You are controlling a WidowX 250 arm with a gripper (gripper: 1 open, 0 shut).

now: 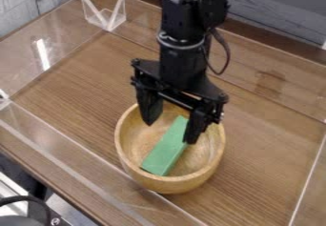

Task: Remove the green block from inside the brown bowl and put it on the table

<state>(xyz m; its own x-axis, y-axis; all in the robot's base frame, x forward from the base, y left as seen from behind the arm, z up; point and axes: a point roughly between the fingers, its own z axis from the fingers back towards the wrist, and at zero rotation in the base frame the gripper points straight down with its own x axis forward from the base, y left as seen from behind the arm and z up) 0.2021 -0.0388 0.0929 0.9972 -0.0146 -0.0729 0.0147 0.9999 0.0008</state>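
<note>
The brown bowl (133, 169) stands on the table (90, 82) near its front edge. Inside it the green block (167, 150) lies slanted, its far end raised toward the rim. My gripper (173, 122) points straight down over the bowl with its black fingers spread wide. The left finger (149, 109) dips just past the far rim, and the right finger (197, 127) reaches down beside the block's upper end. The block's top end lies between the two fingers, and nothing is gripped.
Low clear acrylic walls (51, 39) edge the tabletop, with a folded clear piece (105, 12) at the back left. Bare wood stretches left and right of the bowl. The arm's black column (189, 20) rises behind the bowl.
</note>
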